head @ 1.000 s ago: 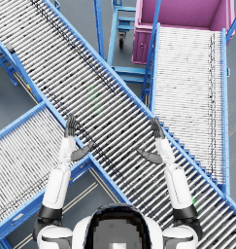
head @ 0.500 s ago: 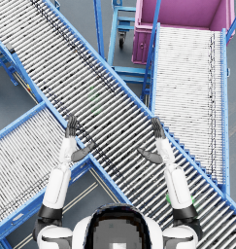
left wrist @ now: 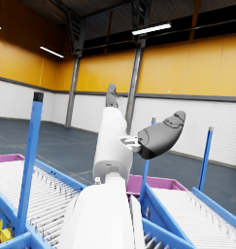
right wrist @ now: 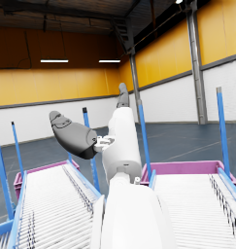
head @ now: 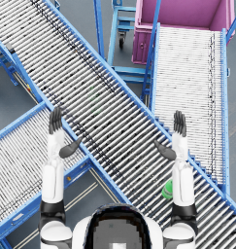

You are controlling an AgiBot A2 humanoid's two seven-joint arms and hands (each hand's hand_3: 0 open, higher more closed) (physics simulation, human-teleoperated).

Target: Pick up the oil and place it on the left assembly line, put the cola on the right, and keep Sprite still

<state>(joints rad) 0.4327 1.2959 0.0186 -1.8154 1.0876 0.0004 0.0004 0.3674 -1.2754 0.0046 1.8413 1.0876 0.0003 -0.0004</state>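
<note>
Both our arms stand wider than a second ago: left hand [head: 56, 127] centre left, right hand [head: 178, 130] centre right, fingers apart, empty. The oil and cola are nowhere in view; a green thing [head: 166, 189], perhaps Sprite, sits lower right, so we judge nothing to pick yet.

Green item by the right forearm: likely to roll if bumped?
Probably yes: the green item looks rounded and sits on the roller conveyor, so it could drift. Partly hidden by the right forearm, so tipping is hard to judge.
</note>
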